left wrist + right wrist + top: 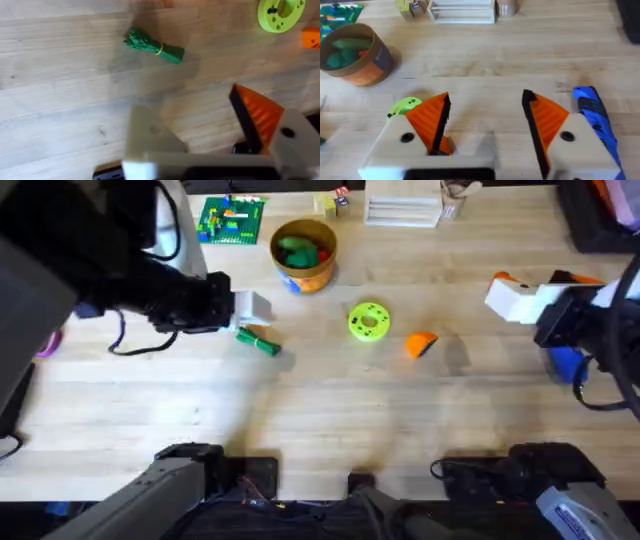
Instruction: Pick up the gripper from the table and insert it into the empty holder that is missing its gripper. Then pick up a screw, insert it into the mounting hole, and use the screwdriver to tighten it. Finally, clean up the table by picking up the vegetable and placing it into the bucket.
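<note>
My left gripper (255,308) (190,107) hovers open just above the dark-green vegetable (258,342) (154,46) lying on the table (320,410). One of its fingers carries an orange ribbed pad (257,112); the other is the bare white holder (150,132). The loose orange gripper (421,344) (311,37) lies right of the lime-green disc (369,321) (281,11). My right gripper (498,290) (485,97) stands open at the right, both pads orange. The blue screwdriver (567,363) (592,112) lies beside it. The yellow-orange bucket (303,253) (355,55) stands behind the disc. I cannot make out a screw.
Green toy items (298,252) lie inside the bucket. A green brick plate (231,220) and a white rack (402,208) sit along the far edge. A purple item (47,345) lies at the left. The near half of the tabletop is bare wood.
</note>
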### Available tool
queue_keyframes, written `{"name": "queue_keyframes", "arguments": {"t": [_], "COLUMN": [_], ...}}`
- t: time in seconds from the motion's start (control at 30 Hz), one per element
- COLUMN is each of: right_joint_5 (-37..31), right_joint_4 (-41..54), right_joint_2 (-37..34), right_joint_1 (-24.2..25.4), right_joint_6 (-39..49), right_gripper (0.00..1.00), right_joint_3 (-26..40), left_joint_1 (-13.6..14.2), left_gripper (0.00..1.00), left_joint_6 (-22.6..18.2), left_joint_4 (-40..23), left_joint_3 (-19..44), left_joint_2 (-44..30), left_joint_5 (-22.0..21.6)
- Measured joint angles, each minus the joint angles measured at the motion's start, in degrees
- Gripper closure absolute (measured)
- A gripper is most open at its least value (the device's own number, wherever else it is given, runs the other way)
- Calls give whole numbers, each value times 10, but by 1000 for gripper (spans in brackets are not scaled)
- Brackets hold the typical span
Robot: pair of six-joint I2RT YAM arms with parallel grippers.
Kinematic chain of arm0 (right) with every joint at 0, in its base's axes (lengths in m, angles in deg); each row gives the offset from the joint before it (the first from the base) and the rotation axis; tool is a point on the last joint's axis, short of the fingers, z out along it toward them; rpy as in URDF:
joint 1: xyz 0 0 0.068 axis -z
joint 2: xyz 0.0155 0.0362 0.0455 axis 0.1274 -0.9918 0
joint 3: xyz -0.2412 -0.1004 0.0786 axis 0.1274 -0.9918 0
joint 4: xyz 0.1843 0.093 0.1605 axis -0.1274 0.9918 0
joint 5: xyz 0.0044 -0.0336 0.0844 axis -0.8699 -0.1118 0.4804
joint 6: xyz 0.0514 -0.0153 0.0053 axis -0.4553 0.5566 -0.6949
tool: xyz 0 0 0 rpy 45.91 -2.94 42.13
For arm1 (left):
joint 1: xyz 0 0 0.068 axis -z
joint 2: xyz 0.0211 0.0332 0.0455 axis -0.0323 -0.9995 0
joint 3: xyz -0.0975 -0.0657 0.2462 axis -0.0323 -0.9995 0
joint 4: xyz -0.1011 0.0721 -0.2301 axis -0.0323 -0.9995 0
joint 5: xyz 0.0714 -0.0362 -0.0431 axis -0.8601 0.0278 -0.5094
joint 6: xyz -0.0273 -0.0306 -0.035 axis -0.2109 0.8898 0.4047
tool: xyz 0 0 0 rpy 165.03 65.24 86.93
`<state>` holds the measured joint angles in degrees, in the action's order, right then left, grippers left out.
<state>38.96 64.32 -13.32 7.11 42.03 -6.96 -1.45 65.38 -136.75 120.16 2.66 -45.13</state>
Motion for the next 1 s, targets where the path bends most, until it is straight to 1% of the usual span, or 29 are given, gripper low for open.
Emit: {"name": "queue_keyframes", "arguments": {"t": [0.03,0.1,0.13,0.17,0.27,0.33,0.37,0.4,0.5,0.6,0.7,0.77,0.83,0.93,1.0], "right_joint_5": [0,0,0,0,0,0,0,0,0,0,0,0,0,0,0], "right_joint_4": [0,0,0,0,3,3,4,4,4,4,4,4,4,4,4], "right_joint_2": [0,0,0,0,0,0,0,0,0,0,0,0,0,0,0], "right_joint_1": [0,0,0,0,0,0,0,0,0,0,0,0,0,0,0], "right_joint_6": [0,1,1,2,2,2,2,2,2,2,2,2,2,2,2], "right_gripper": [119,118,119,119,119,119,119,119,121,119,119,120,119,119,119], "right_joint_3": [0,0,0,0,0,0,0,0,0,0,0,0,0,0,0], "left_joint_1": [0,0,0,0,11,32,45,60,111,166,207,225,231,231,231], "left_gripper": [535,834,957,969,492,172,48,17,6,6,6,7,6,6,6], "left_joint_6": [5,18,24,28,43,47,52,54,56,56,56,56,56,56,56], "left_joint_4": [2,7,9,8,-10,-15,-14,-12,10,55,111,144,172,173,153], "left_joint_3": [0,0,0,0,15,39,53,68,108,142,152,152,153,154,154], "left_joint_2": [-17,-36,-42,-44,-40,-30,-23,-14,15,45,67,76,77,75,73], "left_joint_5": [7,16,18,20,23,23,25,27,30,33,35,35,35,35,35]}}
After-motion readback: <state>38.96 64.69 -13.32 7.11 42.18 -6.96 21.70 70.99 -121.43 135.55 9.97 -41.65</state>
